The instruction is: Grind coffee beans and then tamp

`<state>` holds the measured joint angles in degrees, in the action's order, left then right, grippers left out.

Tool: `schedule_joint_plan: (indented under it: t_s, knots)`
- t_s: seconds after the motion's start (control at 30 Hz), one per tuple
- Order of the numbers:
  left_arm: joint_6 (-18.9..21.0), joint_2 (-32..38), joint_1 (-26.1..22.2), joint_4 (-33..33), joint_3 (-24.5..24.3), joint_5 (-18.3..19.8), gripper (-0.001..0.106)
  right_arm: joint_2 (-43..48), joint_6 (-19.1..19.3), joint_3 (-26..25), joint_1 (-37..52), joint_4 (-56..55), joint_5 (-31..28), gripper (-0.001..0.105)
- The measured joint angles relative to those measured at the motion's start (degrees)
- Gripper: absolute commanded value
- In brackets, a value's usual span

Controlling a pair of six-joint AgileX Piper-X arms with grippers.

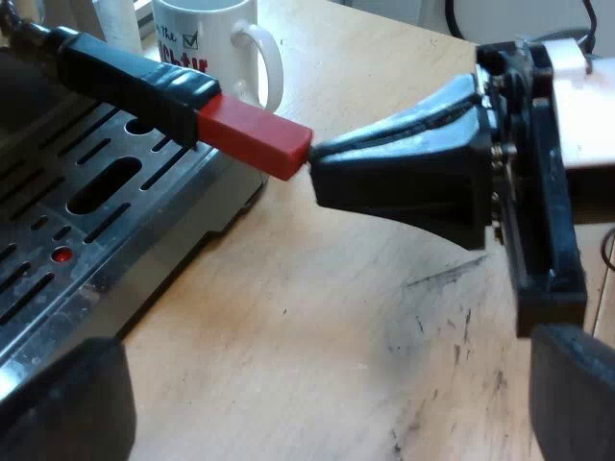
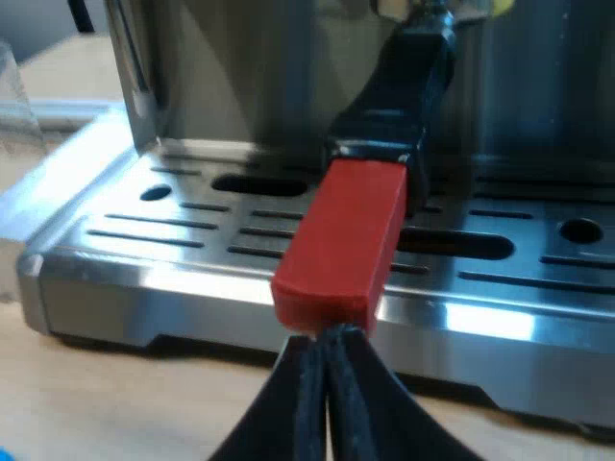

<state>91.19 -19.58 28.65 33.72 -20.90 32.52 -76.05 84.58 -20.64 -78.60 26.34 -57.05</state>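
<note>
The holder's dark handle (image 1: 135, 77) sticks out from the machine's front over the drip tray (image 1: 86, 206), ending in a red block (image 1: 255, 139). My right gripper (image 1: 315, 165) is shut, its two fingers pressed together, and their tips touch the end face of the red block. The right wrist view has the same contact: the red end (image 2: 341, 240) sits just beyond the closed fingertips (image 2: 327, 338), with the handle (image 2: 399, 86) rising to the machine. My left gripper (image 1: 317, 413) is open over the wooden table, holding nothing.
A white mug (image 1: 216, 48) with printed lettering stands on the table beside the machine, beyond the handle. The slotted metal drip tray (image 2: 183, 240) lies under the handle. Scuffed wooden tabletop (image 1: 365, 317) spreads below both grippers.
</note>
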Motion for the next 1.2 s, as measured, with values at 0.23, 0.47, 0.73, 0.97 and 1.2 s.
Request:
schedule_joint_plan:
  t_s: [0.23,0.47,0.73,0.97,1.2]
  knots:
    - [0.0,0.0,0.0,0.0,0.0,0.0,0.084,0.1,-0.2,0.0,-4.5,-2.7,-4.6,0.002]
    - [0.0,0.0,0.0,0.0,0.0,0.0,0.084,3.5,-0.2,0.0,-7.1,-3.2,-7.3,0.002]
    - [0.0,0.0,0.0,0.0,0.0,0.0,0.084,10.3,0.0,0.0,-7.1,-3.4,-5.7,0.025]
    - [0.0,0.0,0.0,0.0,0.0,0.0,0.084,12.3,0.0,-0.2,-7.1,-5.6,-5.1,0.060]
    - [0.0,0.0,0.0,0.0,0.0,0.0,0.084,12.4,-0.1,-5.0,-6.4,-14.6,-4.1,0.060]
